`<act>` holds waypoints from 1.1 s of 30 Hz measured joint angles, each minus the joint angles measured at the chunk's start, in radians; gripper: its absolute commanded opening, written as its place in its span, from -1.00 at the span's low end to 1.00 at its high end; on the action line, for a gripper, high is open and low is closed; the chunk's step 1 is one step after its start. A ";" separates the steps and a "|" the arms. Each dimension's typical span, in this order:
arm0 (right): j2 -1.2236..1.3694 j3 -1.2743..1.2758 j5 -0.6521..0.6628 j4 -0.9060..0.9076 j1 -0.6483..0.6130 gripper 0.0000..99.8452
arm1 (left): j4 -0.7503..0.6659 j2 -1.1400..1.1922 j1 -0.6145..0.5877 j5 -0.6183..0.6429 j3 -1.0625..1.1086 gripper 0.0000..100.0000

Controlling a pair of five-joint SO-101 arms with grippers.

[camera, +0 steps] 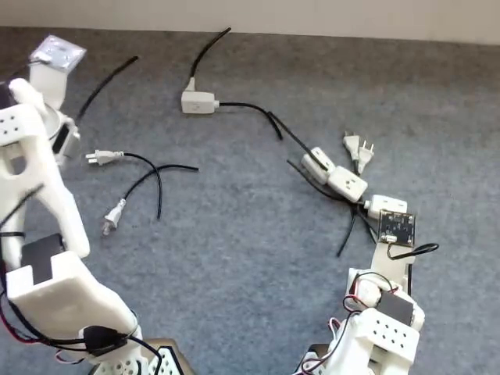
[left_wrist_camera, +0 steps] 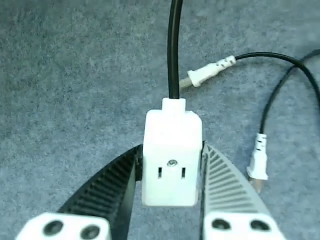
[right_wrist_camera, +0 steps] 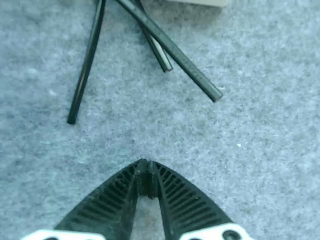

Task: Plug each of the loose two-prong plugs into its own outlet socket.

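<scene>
— How much of the task can be counted as done?

— One plug, as far as can be seen. It is found seated in a socket at the upper middle of the high view. One plug (camera: pixel 102 157) and a second plug (camera: pixel 114 216) are left lying loose on the grey bench (camera: pixel 234 273) at the left of the high view. A pair of plugs (camera: pixel 358 147) is seen loose at the right, just beside a cluster of sockets (camera: pixel 336 173).

— Has a start been made?

— It is judged so. A held socket (left_wrist_camera: pixel 172 160) is gripped at its sides by the left jaws, with its slotted face turned toward the wrist camera and its cord (left_wrist_camera: pixel 174 50) led away over the bench. The two left plugs are seen lying a little beyond it. The right jaws are closed on nothing and are held over bare bench near some cord ends (right_wrist_camera: pixel 212 94).

— What is left?

— Every loose plug has yet to be picked up and pushed home. A lone socket (camera: pixel 198 101) at the upper middle of the high view already has a plug in it.
</scene>
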 measured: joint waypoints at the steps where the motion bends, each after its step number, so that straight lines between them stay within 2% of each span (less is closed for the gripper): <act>1: 0.000 0.000 0.000 0.000 0.000 -0.98 | 0.051 0.000 0.020 0.000 -0.031 -0.96; 4: 0.000 0.000 0.000 0.000 0.000 -0.98 | 0.176 0.000 0.083 -0.003 -0.094 -0.96; 9: 0.000 0.000 0.000 0.000 0.000 -0.98 | 0.218 -0.021 0.176 0.060 -0.075 -0.96; 14: 0.000 0.000 0.000 0.000 0.000 -0.98 | 0.221 -0.230 0.316 0.110 0.107 -0.96; 20: 0.000 0.000 0.000 0.000 0.000 -0.98 | 0.209 -0.485 0.529 0.110 0.417 -0.96; 25: 0.000 0.000 0.000 0.000 0.000 -0.98 | 0.054 -0.532 0.669 0.155 0.704 -0.96; 28: 0.000 0.000 0.000 0.000 0.000 -0.98 | -0.098 -0.534 0.735 0.236 0.859 -0.95; 31: 0.000 0.000 0.000 0.000 0.000 -0.98 | -0.252 -0.534 0.815 0.261 0.996 -0.94; 33: 0.000 0.000 0.000 0.000 0.000 -0.98 | -0.351 -0.534 0.858 0.265 1.076 -0.86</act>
